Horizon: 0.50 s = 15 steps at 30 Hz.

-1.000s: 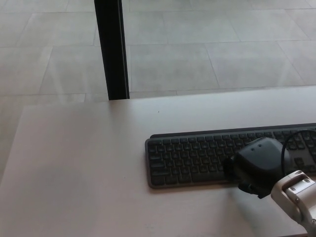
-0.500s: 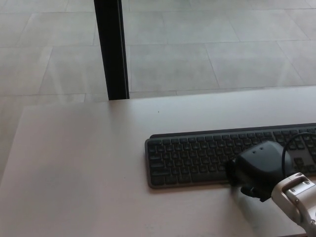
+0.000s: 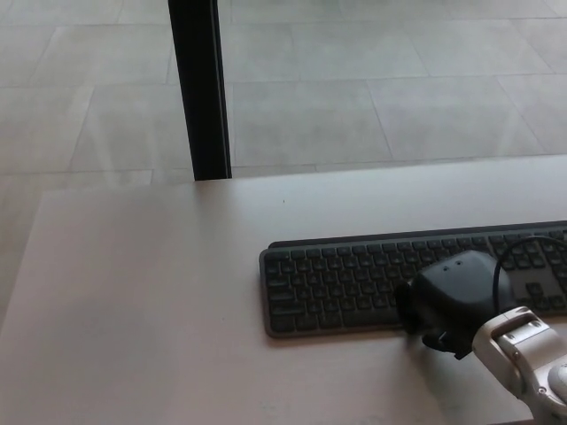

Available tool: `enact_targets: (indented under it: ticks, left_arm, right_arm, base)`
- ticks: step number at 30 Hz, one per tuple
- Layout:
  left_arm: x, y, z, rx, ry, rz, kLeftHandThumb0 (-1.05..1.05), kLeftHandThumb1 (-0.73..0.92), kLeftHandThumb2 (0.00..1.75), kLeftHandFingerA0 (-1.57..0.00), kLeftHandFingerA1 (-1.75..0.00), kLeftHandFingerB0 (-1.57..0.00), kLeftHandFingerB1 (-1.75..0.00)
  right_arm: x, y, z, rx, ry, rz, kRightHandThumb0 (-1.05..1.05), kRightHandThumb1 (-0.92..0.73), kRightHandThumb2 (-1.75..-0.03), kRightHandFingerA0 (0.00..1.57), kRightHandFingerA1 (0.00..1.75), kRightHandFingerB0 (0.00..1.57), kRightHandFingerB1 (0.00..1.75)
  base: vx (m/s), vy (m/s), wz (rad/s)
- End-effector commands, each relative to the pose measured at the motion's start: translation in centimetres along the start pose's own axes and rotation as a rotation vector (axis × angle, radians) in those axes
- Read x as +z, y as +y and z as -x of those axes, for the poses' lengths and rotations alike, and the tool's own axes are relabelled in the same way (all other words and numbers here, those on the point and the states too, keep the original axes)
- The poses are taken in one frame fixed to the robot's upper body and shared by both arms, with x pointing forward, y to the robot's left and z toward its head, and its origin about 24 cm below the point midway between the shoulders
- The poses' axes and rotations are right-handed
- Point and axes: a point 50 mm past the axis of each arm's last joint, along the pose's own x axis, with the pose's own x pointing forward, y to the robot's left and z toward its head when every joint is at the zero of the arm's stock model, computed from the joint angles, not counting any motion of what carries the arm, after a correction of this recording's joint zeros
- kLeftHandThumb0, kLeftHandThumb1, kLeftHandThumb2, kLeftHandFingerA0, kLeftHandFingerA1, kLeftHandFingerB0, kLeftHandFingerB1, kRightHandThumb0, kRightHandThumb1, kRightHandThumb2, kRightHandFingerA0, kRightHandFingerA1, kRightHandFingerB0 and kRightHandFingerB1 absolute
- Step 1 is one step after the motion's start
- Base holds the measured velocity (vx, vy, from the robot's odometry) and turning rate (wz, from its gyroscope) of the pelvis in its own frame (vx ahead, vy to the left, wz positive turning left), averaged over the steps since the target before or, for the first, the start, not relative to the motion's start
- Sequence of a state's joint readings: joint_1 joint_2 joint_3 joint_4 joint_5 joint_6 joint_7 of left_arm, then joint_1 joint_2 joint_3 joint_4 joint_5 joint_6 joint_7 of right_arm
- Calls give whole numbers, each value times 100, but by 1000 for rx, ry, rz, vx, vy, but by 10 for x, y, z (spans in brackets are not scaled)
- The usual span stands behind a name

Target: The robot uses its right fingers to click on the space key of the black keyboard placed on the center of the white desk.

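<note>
A black keyboard lies on the white desk, running off the right edge of the head view. My right hand comes in from the lower right and rests over the keyboard's front edge, covering the bottom key row there. Its back faces the camera, so its fingers are hidden beneath it. Whether it touches a key cannot be seen. The pale forearm trails to the bottom right corner. My left hand is out of the picture.
A black vertical post stands behind the desk's far edge. Beyond it is a grey tiled floor. The desk's left edge slants at the picture's left.
My right hand has shifted slightly left along the keyboard's front row, after dipping a little toward me half a second ago. The keyboard has stayed put.
</note>
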<state>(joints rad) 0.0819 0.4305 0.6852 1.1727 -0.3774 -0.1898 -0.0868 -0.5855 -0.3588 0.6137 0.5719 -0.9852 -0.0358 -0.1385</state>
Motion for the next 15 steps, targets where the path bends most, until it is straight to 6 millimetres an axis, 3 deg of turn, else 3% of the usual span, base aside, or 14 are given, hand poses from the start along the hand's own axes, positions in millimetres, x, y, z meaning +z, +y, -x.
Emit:
enact_targets:
  ticks: [1, 4, 5, 9, 10, 14, 15]
  left_arm:
    - [4, 3, 0, 8, -23, 9, -30, 55, 56, -71, -65, -69, -57]
    - [0, 10, 2, 14, -18, -9, -30, 55, 56, -69, -64, -68, -56]
    - [-1, 11, 3, 14, -18, -11, -34, 43, 84, -61, -71, -56, -64]
    - [-1, 13, 4, 8, -17, 6, -32, 43, 84, -62, -71, -60, -66]
    - [-2, 14, 4, 8, -17, 5, -32, 57, 56, -66, -62, -69, -56]
    - [-3, 15, 5, 17, -15, -19, -33, 56, 56, -66, -61, -68, -55]
    - [-3, 15, 5, 19, -16, -17, -33, 42, 84, -64, -72, -58, -66]
  right_arm:
    - [-5, 9, 1, 46, 43, -37, -37, -52, -60, 89, 165, 88, 71]
    - [-2, 14, 3, 67, 40, -38, -39, -55, -56, 91, 164, 89, 73]
    - [-1, 14, 3, 76, 42, -43, -39, -54, -61, 90, 163, 88, 71]
    - [-1, 11, 3, 85, 47, -68, -37, -54, -61, 89, 163, 88, 70]
    - [0, 10, 3, 77, 42, -71, -38, -52, -60, 90, 166, 90, 67]
    - [-1, 6, 3, 67, 36, -71, -38, -52, -61, 89, 163, 90, 67]
    - [-2, 5, 3, 61, 35, -71, -39, -53, -61, 88, 163, 90, 67]
  base:
    - [0, 0, 0]
    - [0, 0, 0]
    - [0, 0, 0]
    - [0, 0, 0]
    - [0, 0, 0]
    - [0, 0, 0]
    - [0, 0, 0]
